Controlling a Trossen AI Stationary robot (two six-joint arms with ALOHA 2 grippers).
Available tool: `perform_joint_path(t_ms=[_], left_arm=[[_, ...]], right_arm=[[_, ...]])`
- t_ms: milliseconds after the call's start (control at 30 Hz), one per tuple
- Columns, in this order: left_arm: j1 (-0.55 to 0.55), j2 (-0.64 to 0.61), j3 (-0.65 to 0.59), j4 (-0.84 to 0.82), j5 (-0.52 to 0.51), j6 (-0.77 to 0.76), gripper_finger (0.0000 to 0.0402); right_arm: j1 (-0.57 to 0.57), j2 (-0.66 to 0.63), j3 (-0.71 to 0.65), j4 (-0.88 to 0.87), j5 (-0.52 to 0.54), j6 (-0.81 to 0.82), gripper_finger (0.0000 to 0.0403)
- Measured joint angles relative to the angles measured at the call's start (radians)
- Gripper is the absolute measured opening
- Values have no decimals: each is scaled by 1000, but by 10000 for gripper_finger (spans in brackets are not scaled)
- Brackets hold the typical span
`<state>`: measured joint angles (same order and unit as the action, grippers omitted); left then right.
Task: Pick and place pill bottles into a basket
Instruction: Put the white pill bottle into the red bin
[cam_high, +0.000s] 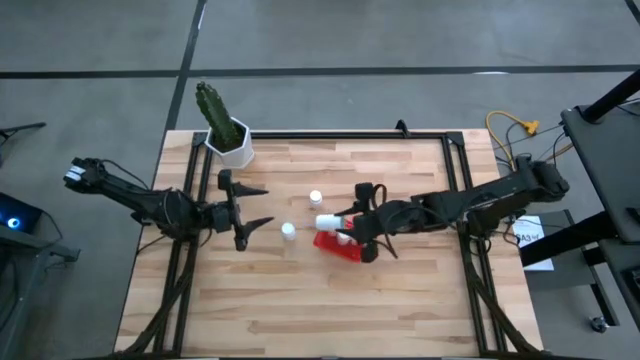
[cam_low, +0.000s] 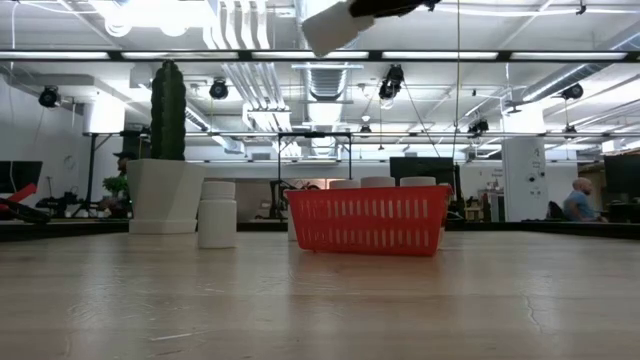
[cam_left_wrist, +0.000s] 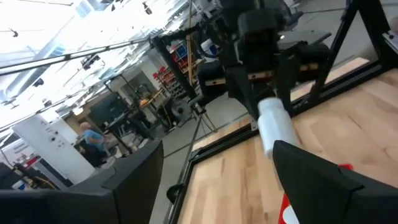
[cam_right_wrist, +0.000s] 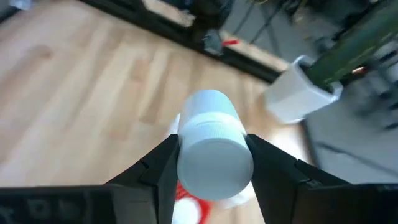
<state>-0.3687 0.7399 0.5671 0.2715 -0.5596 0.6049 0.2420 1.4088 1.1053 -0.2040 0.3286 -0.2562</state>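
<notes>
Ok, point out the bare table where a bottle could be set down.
The widest bare wood is the near strip below the red basket and both arms. More lies between the cactus pot and the table's far right rail. Crowded: the middle, where two loose bottles stand between the left hand and the basket.

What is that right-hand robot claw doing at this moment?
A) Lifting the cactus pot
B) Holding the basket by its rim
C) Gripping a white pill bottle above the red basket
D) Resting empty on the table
C: the right gripper clamps a white pill bottle sideways over the red basket.

Overhead, table-level and two wrist views share the red basket (cam_high: 338, 246).
</notes>
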Motion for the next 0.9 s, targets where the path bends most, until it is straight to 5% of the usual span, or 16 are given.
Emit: perform_joint_path(t_ms=[200, 900], left_arm=[[0, 27, 5, 3, -4, -2, 283], [1, 40, 1, -21, -51, -58, 283]], right_arm=[[1, -40, 12, -137, -115, 131, 150], [2, 31, 86, -446, -222, 340, 153]])
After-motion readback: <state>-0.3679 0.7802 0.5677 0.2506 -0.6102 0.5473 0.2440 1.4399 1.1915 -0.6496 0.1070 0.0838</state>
